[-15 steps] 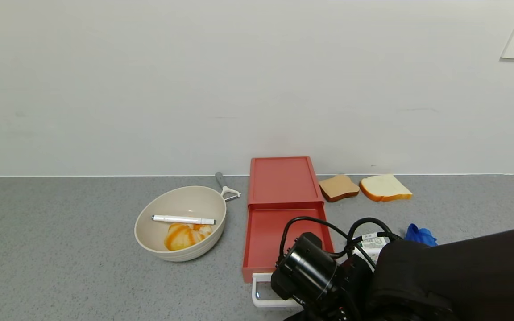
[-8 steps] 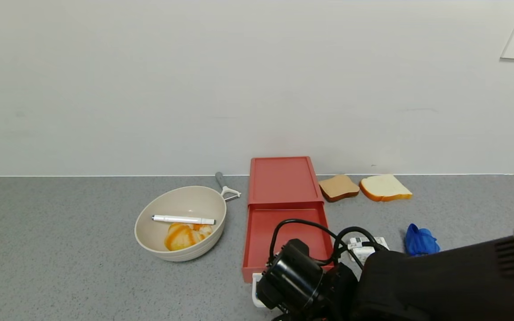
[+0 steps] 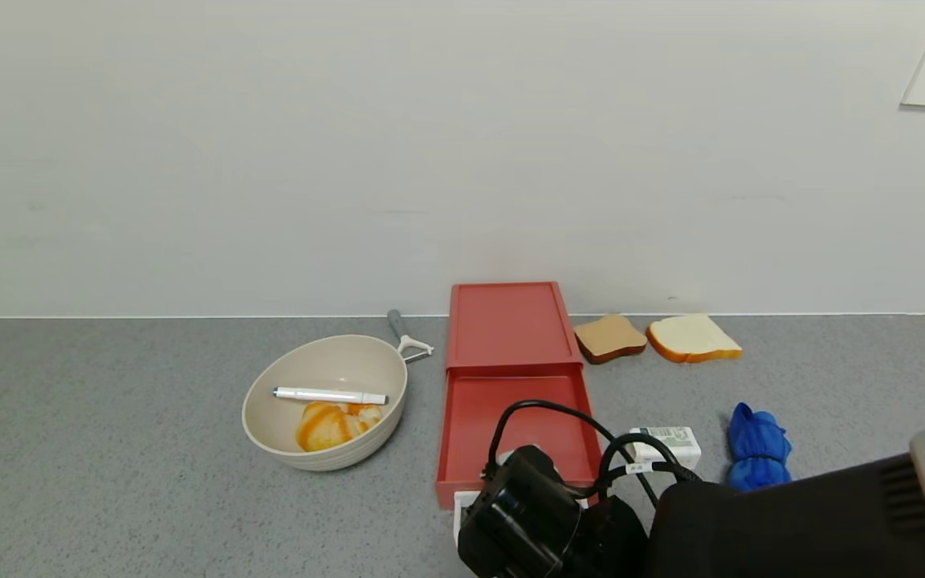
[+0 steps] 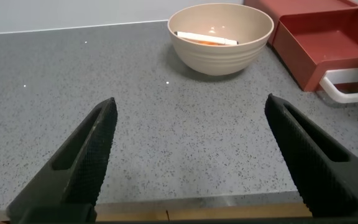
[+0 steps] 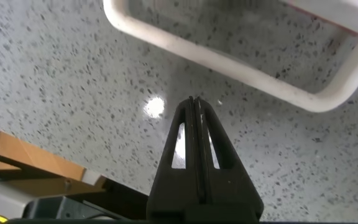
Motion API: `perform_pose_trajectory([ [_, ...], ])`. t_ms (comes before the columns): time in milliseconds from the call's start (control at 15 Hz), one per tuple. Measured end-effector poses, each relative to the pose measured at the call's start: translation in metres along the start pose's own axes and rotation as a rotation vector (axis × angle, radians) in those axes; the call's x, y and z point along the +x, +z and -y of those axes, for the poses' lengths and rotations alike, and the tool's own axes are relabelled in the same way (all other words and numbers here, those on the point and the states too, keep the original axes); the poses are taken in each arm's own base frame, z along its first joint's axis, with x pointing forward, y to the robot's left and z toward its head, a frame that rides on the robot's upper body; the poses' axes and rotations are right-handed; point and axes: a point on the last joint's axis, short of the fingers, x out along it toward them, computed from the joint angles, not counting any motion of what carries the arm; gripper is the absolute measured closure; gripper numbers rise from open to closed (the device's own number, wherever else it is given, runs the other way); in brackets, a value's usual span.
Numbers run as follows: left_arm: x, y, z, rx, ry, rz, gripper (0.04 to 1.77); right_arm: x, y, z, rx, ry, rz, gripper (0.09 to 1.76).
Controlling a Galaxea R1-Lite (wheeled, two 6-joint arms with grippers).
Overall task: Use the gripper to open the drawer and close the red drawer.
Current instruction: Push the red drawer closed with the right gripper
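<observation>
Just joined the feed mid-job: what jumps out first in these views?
The red drawer stands against the wall at the centre of the counter, its tray pulled out toward the robot. The right gripper, fingers shut, sits just short of the white loop handle, outside the loop. Beside the drawer on the robot's left, a beige bowl holds a white pen and a pastry.

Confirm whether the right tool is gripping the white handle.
No: the right tool is shut with nothing in it, just short of the handle.
</observation>
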Motion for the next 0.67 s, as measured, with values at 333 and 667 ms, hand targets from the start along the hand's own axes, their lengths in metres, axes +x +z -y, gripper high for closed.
perform_pose_trajectory([
  [333,0.0,0.0,0.0,0.0,0.0,0.0,0.09,0.006,-0.006,0.002,0.021,0.0,0.076,1.73],
  [667,0.0,0.0,0.0,0.0,0.0,0.0,0.09,0.007,-0.012,0.004,0.015,-0.025,0.083,1.73],
])
